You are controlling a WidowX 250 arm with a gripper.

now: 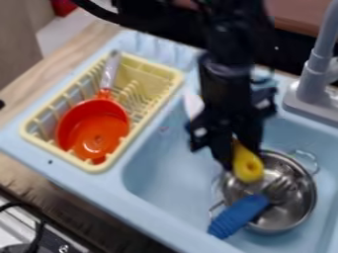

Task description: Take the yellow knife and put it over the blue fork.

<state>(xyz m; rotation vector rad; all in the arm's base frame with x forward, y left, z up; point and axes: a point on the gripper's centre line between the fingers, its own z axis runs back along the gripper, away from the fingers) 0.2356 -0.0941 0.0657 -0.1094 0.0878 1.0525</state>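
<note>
Yellow knife [248, 167]: at 4 o'clock in the view, its middle in the gripper [240, 152].
Sink [165, 170]: pale blue, spreading from the centre down to 4 and 5 o'clock.
Arm [231, 59]: black, coming in between 12 and 1 o'clock.
Fingers: pointing down, clenched on the yellow knife, parted by little more than its thickness.
Rack [150, 73]: cream, toward 9 and 10 o'clock, beside the basin.
Faucet [316, 64]: grey, at 2 o'clock.
Metal pot [305, 197]: in the basin, between 4 and 5 o'clock; the knife's lower end is by its 10 to 11 o'clock rim, touching or above it, I cannot tell.
Red pan [96, 129]: in the rack, handle toward 12 o'clock.
Blue fork [237, 215]: tines inside the metal pot, handle across its rim toward 7 o'clock.
</note>
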